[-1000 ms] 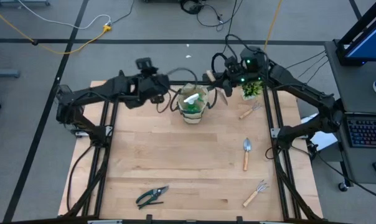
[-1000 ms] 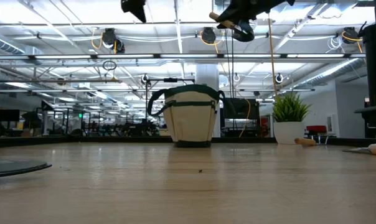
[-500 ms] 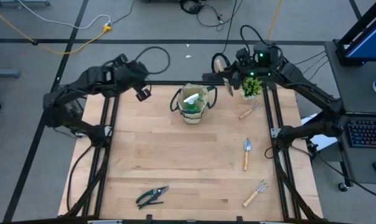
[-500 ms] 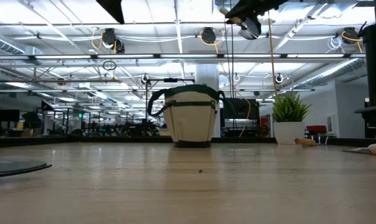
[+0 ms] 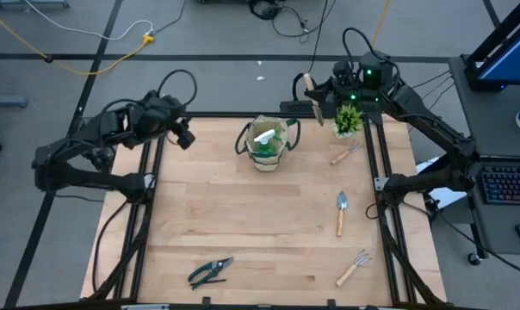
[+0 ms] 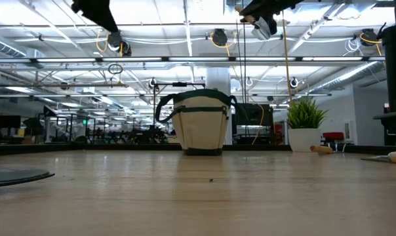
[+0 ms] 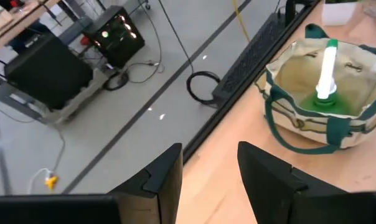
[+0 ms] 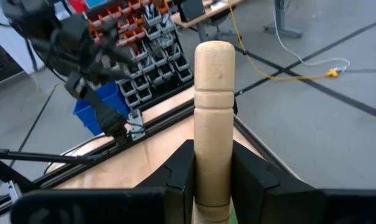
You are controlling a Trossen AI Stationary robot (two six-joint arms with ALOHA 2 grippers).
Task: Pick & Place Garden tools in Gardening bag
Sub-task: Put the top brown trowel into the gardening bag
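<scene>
Right gripper (image 5: 312, 89) is clamped on the wooden handle of a trowel (image 5: 312, 93), holding it high above the table's far edge, just beside the gardening bag (image 5: 268, 143) on the potted plant's (image 5: 348, 120) side; over the last second it has risen and drawn back slightly from the bag rim, so the trowel has not been released and the drop into the bag is still to come. Left gripper (image 5: 184, 135) — fingers part-open and empty — has swung well away from the bag toward the table's left rail, clearing the bag mouth. The bag already contains the green spray bottle (image 5: 264, 138). A second trowel (image 5: 340, 211), two hand rakes (image 5: 353, 268) (image 5: 343, 154) and the pruning shears (image 5: 210, 271) lie where they were on the table.
</scene>
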